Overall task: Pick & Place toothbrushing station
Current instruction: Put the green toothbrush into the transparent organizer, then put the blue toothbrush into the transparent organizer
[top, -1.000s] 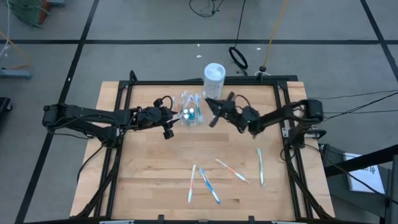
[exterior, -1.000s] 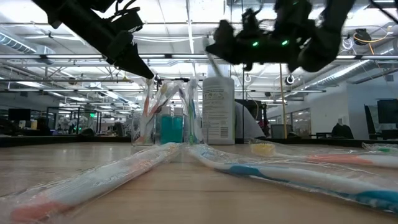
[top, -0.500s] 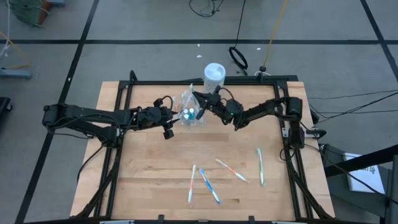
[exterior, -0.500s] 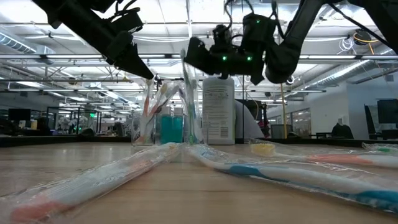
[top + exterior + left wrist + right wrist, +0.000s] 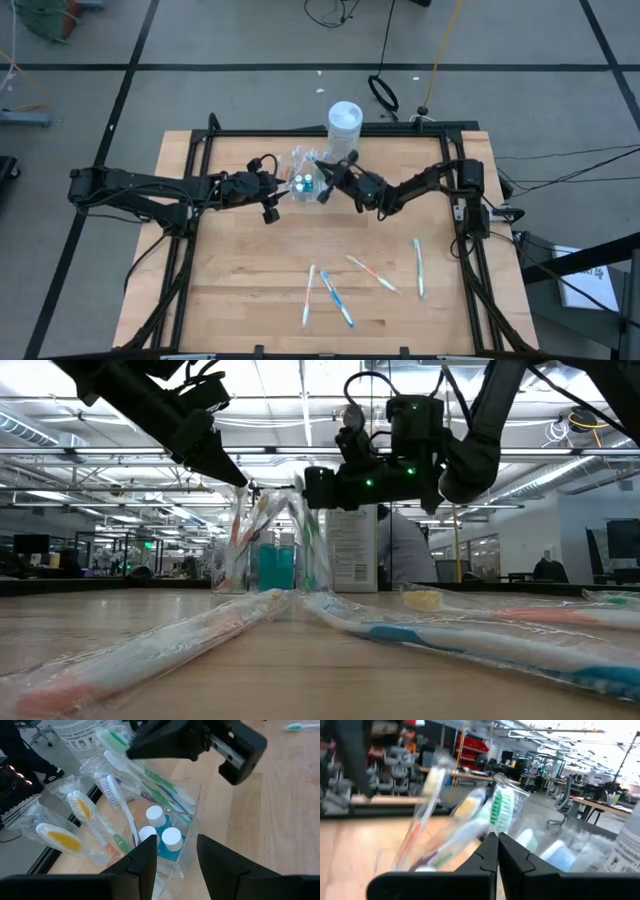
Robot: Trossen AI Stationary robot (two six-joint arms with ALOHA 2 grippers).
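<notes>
Your main risk here is tipping the clear plastic cup (image 5: 307, 183); it is light and top-heavy with wrapped toothbrushes (image 5: 125, 785) fanning out of it, and your right fingers (image 5: 322, 184) are sitting right at its rim, so a sideways drag as that arm is lowering a toothbrush into the cup could pull a crinkly wrapper along and spill the lot; a second risk is the white cylindrical container (image 5: 345, 120) standing just beyond the cup, which a swinging forearm could knock.

Your right fingers are pressed together on a green-bristled toothbrush (image 5: 501, 805) that is on its way into the cup. Your left fingers (image 5: 274, 187) are standing apart, one on each side of the cup's near wall, so they appear to be bracing it rather than squeezing hard; the three blue bottles (image 5: 159, 834) are sitting inside, just past those tips.

Several loose toothbrushes (image 5: 330, 296) are lying on the wooden surface (image 5: 240, 270), well apart from both sets of fingers.
</notes>
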